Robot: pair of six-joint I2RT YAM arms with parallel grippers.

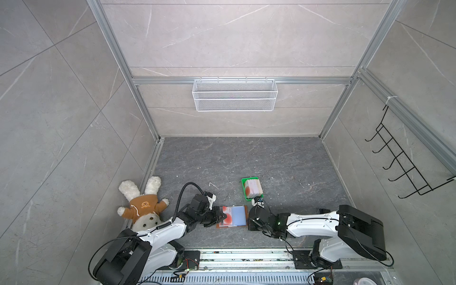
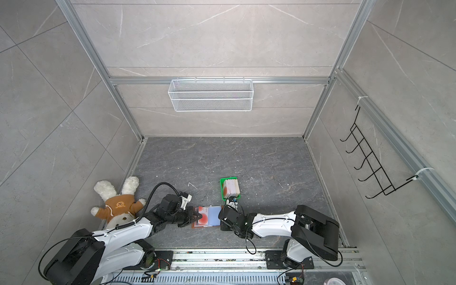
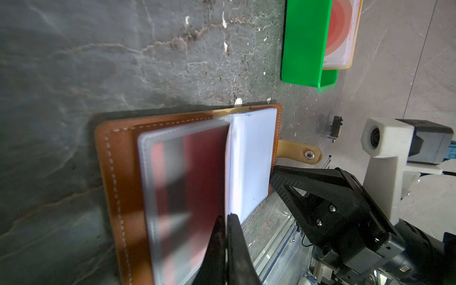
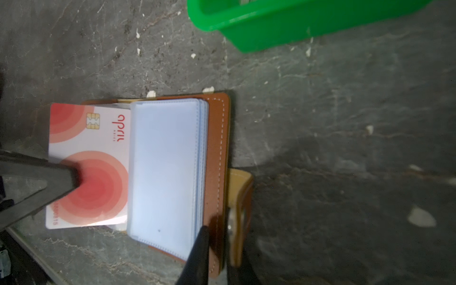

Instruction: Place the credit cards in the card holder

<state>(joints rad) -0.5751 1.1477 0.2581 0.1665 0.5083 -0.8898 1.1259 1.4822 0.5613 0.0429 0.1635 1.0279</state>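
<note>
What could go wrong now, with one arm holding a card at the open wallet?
The left gripper holds the card by one end only; pushed at the clear sleeves, it might catch, bend or slip out. The right gripper seems to pinch just the cover edge of the card holder, so the holder could slide or flap shut under the push.

Beside the glossy green plastic tray (image 3: 303, 44), the card holder (image 3: 118, 172) is stitched tan leather with clear plastic sleeves (image 4: 165, 160); the credit card (image 4: 98, 138) is glossy.

soft even light, faint shadows; wrist views blur close up.
</note>
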